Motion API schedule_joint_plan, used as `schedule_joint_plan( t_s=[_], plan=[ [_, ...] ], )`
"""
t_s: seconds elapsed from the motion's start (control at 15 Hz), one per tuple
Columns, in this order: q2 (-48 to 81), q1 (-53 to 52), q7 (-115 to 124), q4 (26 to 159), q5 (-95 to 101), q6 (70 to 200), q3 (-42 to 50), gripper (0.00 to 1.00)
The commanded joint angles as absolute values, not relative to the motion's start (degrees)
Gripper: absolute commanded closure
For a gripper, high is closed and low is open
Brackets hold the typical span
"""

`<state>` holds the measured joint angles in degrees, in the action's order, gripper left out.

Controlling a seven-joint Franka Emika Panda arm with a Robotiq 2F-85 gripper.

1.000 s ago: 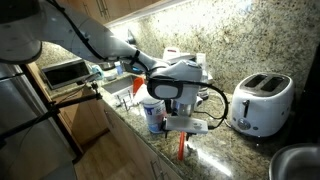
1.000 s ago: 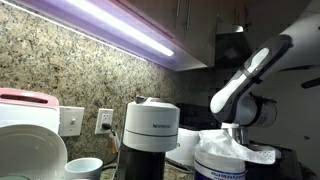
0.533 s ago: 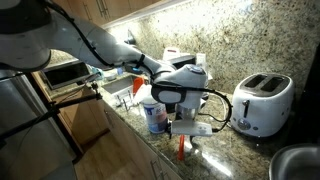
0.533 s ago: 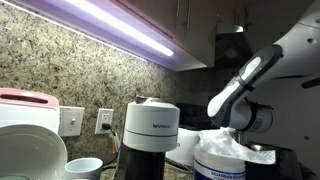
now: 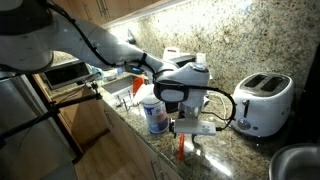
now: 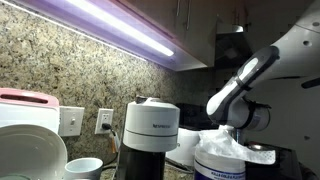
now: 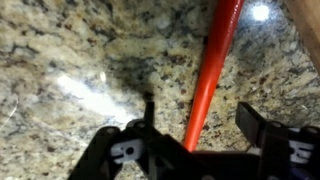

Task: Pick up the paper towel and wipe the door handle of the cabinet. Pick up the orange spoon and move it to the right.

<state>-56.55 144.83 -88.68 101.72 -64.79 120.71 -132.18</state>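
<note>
The orange spoon [image 7: 211,68] lies on the granite counter. In the wrist view its straight handle runs from the top right down between my open fingers. My gripper [image 7: 200,125] is low over it, one finger on each side, not touching it. In an exterior view the gripper [image 5: 185,128] hangs just above the spoon [image 5: 181,151] near the counter's front edge. The paper towel and the cabinet door handle can be told apart here.
A white cylinder with a blue label [image 5: 153,115] stands next to the gripper. A white toaster [image 5: 262,103] stands near the wall. A coffee machine [image 6: 150,135] and a wipes tub [image 6: 222,158] block the view. A wooden edge [image 7: 305,30] borders the counter.
The gripper has sunk a little toward the spoon and shifted slightly. The spoon has not moved.
</note>
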Motion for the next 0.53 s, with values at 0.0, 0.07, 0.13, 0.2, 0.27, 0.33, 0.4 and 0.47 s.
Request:
schedule_joint_plan(
  t_s=[0.0,0.07,0.13,0.2,0.27,0.33,0.4,0.47],
  plan=[
    [-58.04,143.69,-89.12,100.82,-65.45,117.72,-130.06,0.01],
    [-58.23,143.31,-88.36,100.88,-64.9,116.79,-129.9,0.0],
    [-58.7,142.62,-87.61,100.98,-64.66,116.63,-129.55,0.0],
    [-59.07,141.96,-86.99,101.11,-64.52,116.14,-129.31,0.0],
    [-59.3,141.55,-87.21,101.11,-64.43,115.58,-129.32,0.0],
    [-59.87,140.64,-86.53,101.27,-64.67,116.0,-129.08,0.0],
    [-60.26,139.99,-86.74,101.29,-64.89,116.47,-128.83,0.0],
    [-60.66,139.43,-86.45,101.31,-65.08,116.8,-128.25,0.0]
  ],
)
